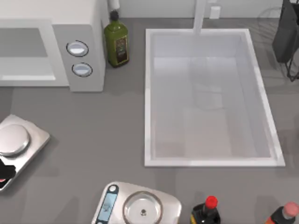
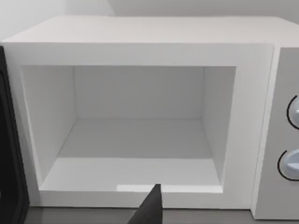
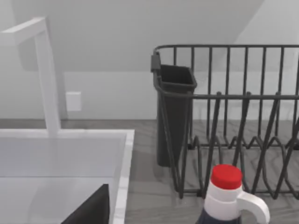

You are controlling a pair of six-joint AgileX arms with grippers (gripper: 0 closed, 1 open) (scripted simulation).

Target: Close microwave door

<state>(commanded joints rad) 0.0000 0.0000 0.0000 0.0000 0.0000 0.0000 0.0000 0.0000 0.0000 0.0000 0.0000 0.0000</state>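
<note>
Clearly the microwave door stands swung open.

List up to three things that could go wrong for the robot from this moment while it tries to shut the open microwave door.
1. The microwave door is swung wide open, seen as a dark edge beside the empty cavity; the left gripper faces the cavity, not the door, so a push could miss it.
2. A wide sweep could strike the knobs or tip the green oil bottle standing right beside the microwave.
3. The scale lies near the microwave's front and could be knocked.
</note>
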